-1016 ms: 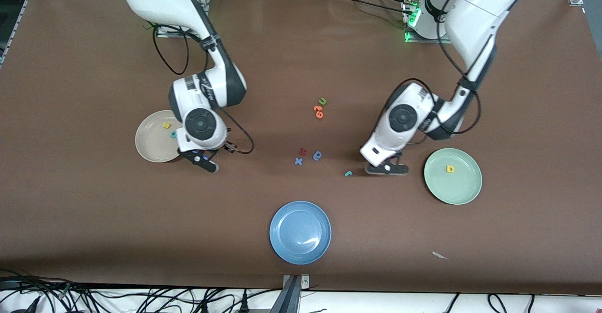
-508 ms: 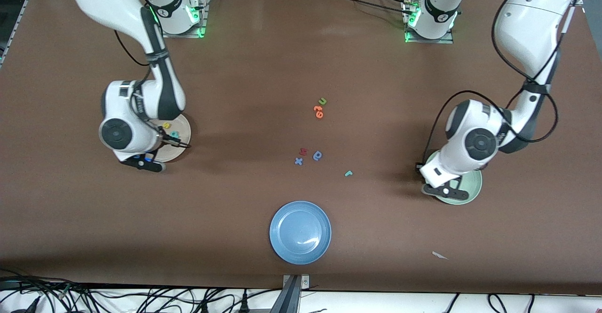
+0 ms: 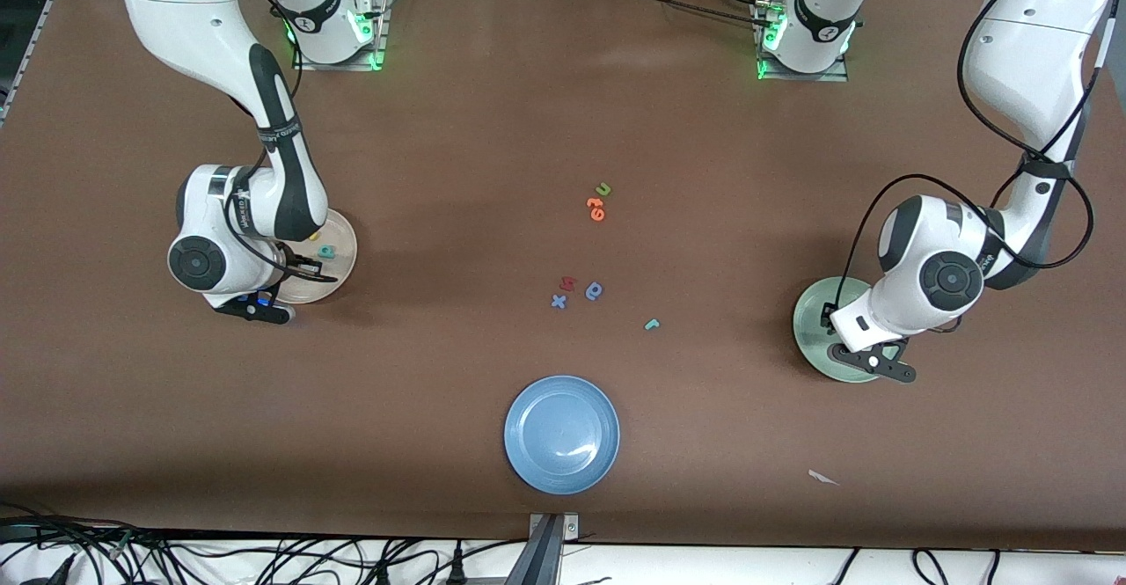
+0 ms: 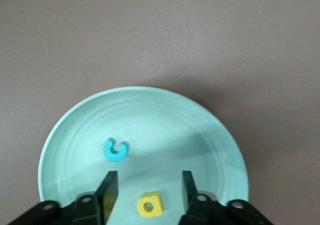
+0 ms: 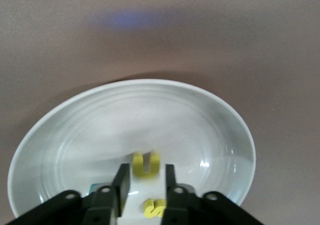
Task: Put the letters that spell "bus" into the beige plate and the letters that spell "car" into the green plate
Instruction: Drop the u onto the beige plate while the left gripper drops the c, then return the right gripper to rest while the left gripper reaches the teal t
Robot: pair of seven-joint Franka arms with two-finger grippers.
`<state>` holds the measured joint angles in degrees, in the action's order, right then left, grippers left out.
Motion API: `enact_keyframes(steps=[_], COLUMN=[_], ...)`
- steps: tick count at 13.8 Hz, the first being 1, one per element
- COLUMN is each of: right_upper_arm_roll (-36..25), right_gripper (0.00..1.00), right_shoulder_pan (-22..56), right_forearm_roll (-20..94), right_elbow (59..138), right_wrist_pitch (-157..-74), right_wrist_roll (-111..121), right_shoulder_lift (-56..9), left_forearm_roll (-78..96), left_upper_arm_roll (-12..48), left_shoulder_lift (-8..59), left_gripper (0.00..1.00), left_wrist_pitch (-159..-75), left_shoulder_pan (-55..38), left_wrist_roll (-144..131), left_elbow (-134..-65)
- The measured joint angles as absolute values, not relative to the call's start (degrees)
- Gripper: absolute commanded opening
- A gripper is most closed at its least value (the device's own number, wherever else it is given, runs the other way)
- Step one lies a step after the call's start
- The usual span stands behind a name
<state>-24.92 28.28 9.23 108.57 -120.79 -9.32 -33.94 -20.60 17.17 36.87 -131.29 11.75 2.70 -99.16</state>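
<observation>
Our right gripper (image 5: 145, 172) hangs low over the beige plate (image 3: 345, 255), at the right arm's end of the table, mid-height in the front view. Its jaws stand slightly apart. The yellow u (image 5: 146, 164) sits just at the fingertips over the plate's floor, and we see no clamp on it. The s (image 5: 155, 208) lies in the same plate, low in the right wrist view, under the gripper body. The b (image 3: 327, 251) lies in that plate too.

Our left gripper (image 4: 148, 177) hangs over the green plate (image 3: 809, 321), at the left arm's end of the table. Its jaws are wide apart and hold nothing. The c (image 4: 115, 150) and the a (image 4: 149, 204) both lie in this plate, the a low in the left wrist view, showing in the gap of the jaws.

The r (image 3: 651, 325) lies on the bare table, just below the middle of the front view, between the two plates. Near it are a blue round letter (image 3: 595, 290), a red letter (image 3: 567, 283) and an x (image 3: 558, 302). Higher up lie the orange letters (image 3: 596, 208) and a green u (image 3: 603, 189). A blue plate (image 3: 561, 434) sits low in the middle.
</observation>
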Motion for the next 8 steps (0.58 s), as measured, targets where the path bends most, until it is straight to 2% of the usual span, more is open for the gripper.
enact_keyframes(steps=[3, 8], right_upper_arm_roll=[-24.9, -23.7], right_gripper=[1.0, 1.0], right_shoulder_pan=[28.5, 29.4], right_forearm_roll=[9.3, 9.4], right_elbow=[107.5, 102.2], right_wrist_pitch=[-120.2, -114.4], right_wrist_roll=[-9.3, -9.1], right_shoulder_lift=[-33.4, -26.8], left_forearm_roll=[-17.2, -13.6], left_upper_arm_roll=[18.2, 18.4], left_shoulder_lift=[37.2, 39.8], left_gripper=[1.0, 1.0], left_wrist_pitch=[-131.3, -131.4], left_shoulder_pan=[9.7, -3.4], left_wrist_roll=[-5.0, -28.2], left_elbow=[-98.5, -95.1])
